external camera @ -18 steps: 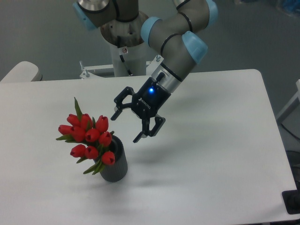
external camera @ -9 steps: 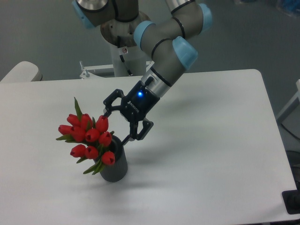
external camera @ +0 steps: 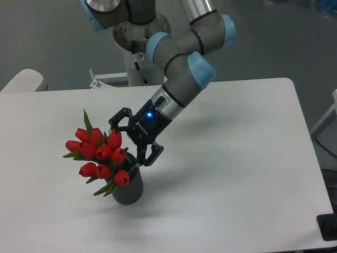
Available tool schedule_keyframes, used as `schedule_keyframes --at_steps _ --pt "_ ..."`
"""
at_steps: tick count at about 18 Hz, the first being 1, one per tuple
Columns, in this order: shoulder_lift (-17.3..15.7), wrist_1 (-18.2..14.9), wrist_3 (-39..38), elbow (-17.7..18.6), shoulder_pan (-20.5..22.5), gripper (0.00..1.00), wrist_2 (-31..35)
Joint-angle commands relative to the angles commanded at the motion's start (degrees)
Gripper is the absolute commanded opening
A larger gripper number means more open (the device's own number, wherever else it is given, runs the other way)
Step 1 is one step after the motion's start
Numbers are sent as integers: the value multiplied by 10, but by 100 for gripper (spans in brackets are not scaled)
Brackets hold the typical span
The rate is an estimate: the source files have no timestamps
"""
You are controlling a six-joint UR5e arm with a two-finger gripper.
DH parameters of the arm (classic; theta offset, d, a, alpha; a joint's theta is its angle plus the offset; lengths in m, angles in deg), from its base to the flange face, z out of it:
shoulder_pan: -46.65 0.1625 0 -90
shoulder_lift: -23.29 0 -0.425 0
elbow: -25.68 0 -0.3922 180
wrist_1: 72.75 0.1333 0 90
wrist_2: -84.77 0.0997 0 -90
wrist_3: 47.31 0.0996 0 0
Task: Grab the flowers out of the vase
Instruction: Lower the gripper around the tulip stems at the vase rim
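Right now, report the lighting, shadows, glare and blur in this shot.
Fixed camera view: soft, even light; only faint shadows on the white table, one beside the vase and one under the arm. No harsh glare; a blue light glows on the open claw. The flowers are slightly soft, with saturated reds; no clear motion blur.
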Motion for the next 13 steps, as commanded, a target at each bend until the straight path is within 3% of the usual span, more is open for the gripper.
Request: schedule_keyframes --at_steps 8,13 --pt "11 20 -4 -4 -7 100 0" --pt "13 21 -6 -11 -6 73 -1"
